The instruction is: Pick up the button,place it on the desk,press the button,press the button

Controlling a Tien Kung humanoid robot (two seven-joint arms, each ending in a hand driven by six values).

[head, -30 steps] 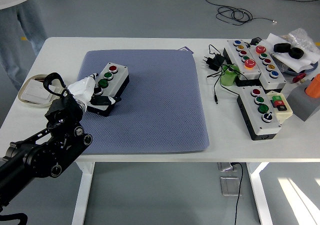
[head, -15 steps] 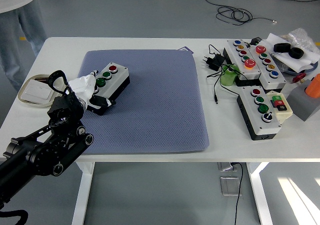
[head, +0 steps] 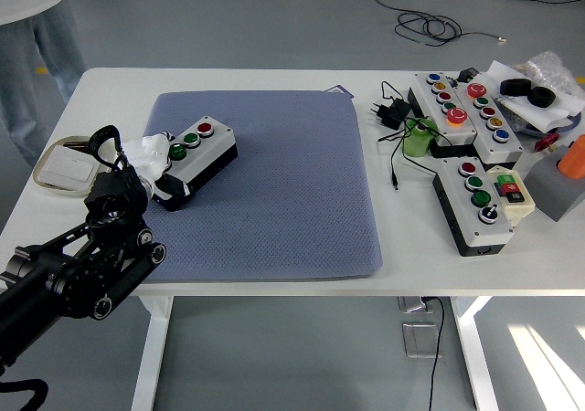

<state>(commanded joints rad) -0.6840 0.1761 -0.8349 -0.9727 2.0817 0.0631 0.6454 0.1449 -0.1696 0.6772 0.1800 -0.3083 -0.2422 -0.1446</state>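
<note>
A grey-topped button box (head: 203, 143) with a black base, one red and two green buttons, lies on the blue-grey mat (head: 274, 192) at its left side. My left hand (head: 154, 166), white-fingered on a black arm coming in from the lower left, is curled around the box's near-left end, with one finger under its front corner. The box sits slanted, its red button pointing to the far right. My right hand is out of view.
A long button panel (head: 462, 107) and a second button box (head: 477, 201) lie at the right with cables, a black adapter (head: 393, 111) and a green cup (head: 419, 141). A flat round tray (head: 57, 166) lies at the left edge. A person (head: 32, 27) stands at the far left.
My left hand has drawn back to the left with the box's end in it. The box has slid left and turned so that it lies flatter across the mat.
</note>
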